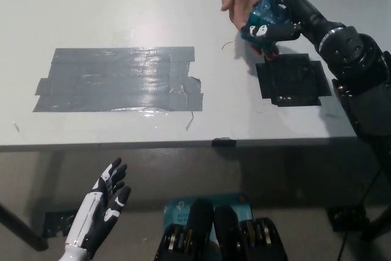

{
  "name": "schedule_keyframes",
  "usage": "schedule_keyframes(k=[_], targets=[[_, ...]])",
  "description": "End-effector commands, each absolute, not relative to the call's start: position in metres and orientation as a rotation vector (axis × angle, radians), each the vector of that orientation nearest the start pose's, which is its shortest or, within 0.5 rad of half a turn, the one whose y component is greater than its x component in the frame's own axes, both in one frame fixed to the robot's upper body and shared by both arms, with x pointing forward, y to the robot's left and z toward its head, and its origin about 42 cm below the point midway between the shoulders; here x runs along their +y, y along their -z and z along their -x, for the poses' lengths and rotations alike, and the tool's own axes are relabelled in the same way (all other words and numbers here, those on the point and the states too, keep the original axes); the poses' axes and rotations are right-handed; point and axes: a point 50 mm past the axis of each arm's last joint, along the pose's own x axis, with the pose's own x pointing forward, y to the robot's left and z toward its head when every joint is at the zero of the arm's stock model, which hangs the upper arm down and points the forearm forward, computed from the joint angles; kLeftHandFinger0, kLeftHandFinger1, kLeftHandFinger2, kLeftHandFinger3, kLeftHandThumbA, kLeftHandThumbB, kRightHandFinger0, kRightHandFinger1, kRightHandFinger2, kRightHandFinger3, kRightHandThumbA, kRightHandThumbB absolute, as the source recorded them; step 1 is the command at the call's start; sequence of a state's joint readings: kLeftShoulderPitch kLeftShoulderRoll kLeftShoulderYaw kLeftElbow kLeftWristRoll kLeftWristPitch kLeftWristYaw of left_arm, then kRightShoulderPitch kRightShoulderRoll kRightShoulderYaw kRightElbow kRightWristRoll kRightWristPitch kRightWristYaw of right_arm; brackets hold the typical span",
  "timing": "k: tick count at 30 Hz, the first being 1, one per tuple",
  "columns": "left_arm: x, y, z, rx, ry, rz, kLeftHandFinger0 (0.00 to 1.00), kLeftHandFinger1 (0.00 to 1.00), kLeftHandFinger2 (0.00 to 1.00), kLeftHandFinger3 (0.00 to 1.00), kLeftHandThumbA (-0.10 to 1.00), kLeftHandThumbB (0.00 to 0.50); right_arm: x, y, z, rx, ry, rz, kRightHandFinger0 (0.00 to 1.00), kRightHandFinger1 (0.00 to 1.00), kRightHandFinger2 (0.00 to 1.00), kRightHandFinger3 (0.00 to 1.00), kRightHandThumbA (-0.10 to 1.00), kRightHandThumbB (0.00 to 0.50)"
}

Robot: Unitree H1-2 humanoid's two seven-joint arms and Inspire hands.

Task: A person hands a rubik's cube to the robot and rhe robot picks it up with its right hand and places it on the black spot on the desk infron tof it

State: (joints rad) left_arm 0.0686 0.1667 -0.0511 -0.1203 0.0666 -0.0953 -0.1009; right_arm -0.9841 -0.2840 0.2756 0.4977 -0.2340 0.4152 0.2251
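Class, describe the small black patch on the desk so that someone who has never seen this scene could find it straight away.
Start at the grey desk and its big patch of silver-grey tape left of centre. Look right to the black square of tape near the front edge, just below the black right hand holding the blue Rubik's cube. It is the smaller, darker patch.

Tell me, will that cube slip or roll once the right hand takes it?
Probably soft: the cube loses its blocky shape under the right hand fingers. Flat faces suggest no rolling on the black spot. Glossy surface might slip.
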Motion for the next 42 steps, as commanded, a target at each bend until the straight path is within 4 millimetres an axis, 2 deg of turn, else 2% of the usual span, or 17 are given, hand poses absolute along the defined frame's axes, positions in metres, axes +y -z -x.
schedule_keyframes(k=[1, 2, 6, 9, 11, 13, 15, 17, 20, 22, 23, 25, 30, 36, 38, 42], targets=[[0.244, -0.127, -0.263, -0.166, 0.186, -0.247, 1.0, 1.0, 1.0, 1.0, 0.81, 0.308, -0.184, -0.369, -0.537, -0.149, -0.214, 0.771, 0.1, 0.62, 0.88, 0.9, -0.1, 0.186], [0.244, -0.127, -0.263, -0.166, 0.185, -0.237, 1.0, 1.0, 1.0, 1.0, 0.79, 0.299, -0.184, -0.371, -0.536, -0.157, -0.21, 0.776, 0.12, 0.64, 0.91, 0.93, -0.1, 0.174], [0.245, -0.128, -0.263, -0.162, 0.186, -0.241, 1.0, 1.0, 1.0, 1.0, 0.81, 0.306, -0.185, -0.376, -0.535, -0.187, -0.206, 0.753, 0.13, 0.63, 0.9, 0.93, -0.1, 0.171], [0.245, -0.129, -0.264, -0.168, 0.184, -0.246, 1.0, 1.0, 1.0, 1.0, 0.81, 0.313, -0.186, -0.392, -0.531, -0.26, -0.15, 0.716, 0.18, 0.63, 0.91, 0.93, -0.1, 0.16], [0.246, -0.129, -0.266, -0.171, 0.183, -0.249, 0.98, 1.0, 1.0, 1.0, 0.81, 0.312, -0.187, -0.401, -0.53, -0.305, -0.112, 0.708, 0.14, 0.57, 0.92, 0.94, -0.1, 0.157], [0.245, -0.129, -0.266, -0.171, 0.184, -0.248, 0.98, 1.0, 1.0, 1.0, 0.81, 0.312, -0.189, -0.408, -0.528, -0.346, -0.084, 0.675, 0.15, 0.6, 0.95, 0.97, -0.1, 0.15], [0.245, -0.129, -0.266, -0.17, 0.188, -0.244, 0.97, 1.0, 1.0, 1.0, 0.81, 0.31, -0.194, -0.412, -0.528, -0.355, -0.069, 0.67, 0.21, 0.67, 1.0, 1.0, -0.1, 0.137], [0.246, -0.129, -0.264, -0.163, 0.192, -0.243, 0.97, 1.0, 1.0, 1.0, 0.81, 0.312, -0.199, -0.414, -0.525, -0.351, -0.05, 0.686, 0.2, 0.66, 1.0, 1.0, -0.1, 0.131], [0.247, -0.128, -0.26, -0.155, 0.188, -0.239, 0.96, 1.0, 1.0, 1.0, 0.81, 0.308, -0.208, -0.404, -0.526, -0.333, -0.044, 0.692, 0.2, 0.67, 1.0, 1.0, -0.1, 0.145], [0.248, -0.13, -0.262, -0.157, 0.184, -0.241, 0.95, 1.0, 1.0, 1.0, 0.81, 0.312, -0.217, -0.387, -0.531, -0.314, -0.041, 0.695, 0.15, 0.6, 0.97, 0.95, -0.1, 0.154], [0.249, -0.131, -0.262, -0.158, 0.184, -0.241, 0.95, 1.0, 1.0, 1.0, 0.81, 0.311, -0.218, -0.386, -0.532, -0.314, -0.044, 0.695, 0.14, 0.59, 0.96, 0.95, -0.1, 0.155], [0.248, -0.129, -0.261, -0.153, 0.183, -0.238, 0.94, 1.0, 1.0, 1.0, 0.81, 0.298, -0.223, -0.364, -0.53, -0.256, -0.041, 0.718, 0.09, 0.56, 0.94, 1.0, -0.1, 0.137], [0.249, -0.127, -0.259, -0.153, 0.179, -0.214, 0.93, 1.0, 1.0, 1.0, 0.76, 0.276, -0.23, -0.322, -0.532, -0.156, -0.044, 0.75, 0.12, 0.62, 0.98, 1.0, -0.1, 0.136], [0.25, -0.123, -0.255, -0.145, 0.171, -0.216, 0.91, 1.0, 1.0, 1.0, 0.76, 0.266, -0.236, -0.278, -0.537, -0.101, -0.062, 0.769, 0.08, 0.59, 0.97, 1.0, -0.1, 0.163], [0.25, -0.123, -0.255, -0.144, 0.173, -0.225, 0.91, 1.0, 1.0, 1.0, 0.78, 0.261, -0.238, -0.268, -0.537, -0.091, -0.066, 0.792, 0.06, 0.57, 0.92, 0.98, -0.1, 0.168], [0.25, -0.123, -0.256, -0.149, 0.177, -0.229, 0.9, 1.0, 1.0, 1.0, 0.79, 0.257, -0.242, -0.261, -0.538, -0.084, -0.054, 0.801, 0.06, 0.56, 0.92, 0.94, -0.1, 0.153]])
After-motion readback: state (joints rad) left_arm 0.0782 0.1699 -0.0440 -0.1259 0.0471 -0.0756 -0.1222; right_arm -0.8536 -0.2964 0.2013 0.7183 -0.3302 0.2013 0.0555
